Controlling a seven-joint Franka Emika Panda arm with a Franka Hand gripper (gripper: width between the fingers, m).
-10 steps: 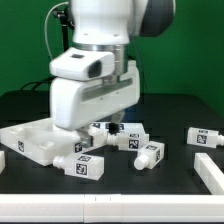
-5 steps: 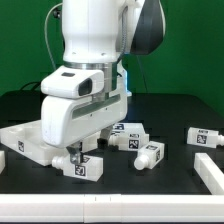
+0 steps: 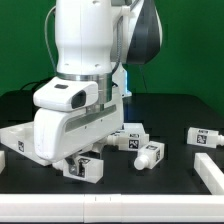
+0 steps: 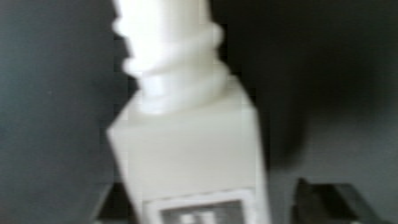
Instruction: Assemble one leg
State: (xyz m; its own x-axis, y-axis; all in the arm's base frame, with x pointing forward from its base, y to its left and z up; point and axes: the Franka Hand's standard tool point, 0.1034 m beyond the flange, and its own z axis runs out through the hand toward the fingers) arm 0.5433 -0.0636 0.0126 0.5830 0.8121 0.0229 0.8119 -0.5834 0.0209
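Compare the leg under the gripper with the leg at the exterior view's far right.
The gripper straddles the first leg, partly hiding it; the far-right leg lies exposed and untouched. The first leg lies near the panel; the far-right leg lies far from it. Both are small, white and tagged.

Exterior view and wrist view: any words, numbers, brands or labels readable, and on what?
No readable words, numbers or brands in either view.
Tag on the leg in the wrist view: black-and-white square pattern, blurred, no letters.
Tags on the other legs in the exterior view: the same kind of pattern, too small to read.
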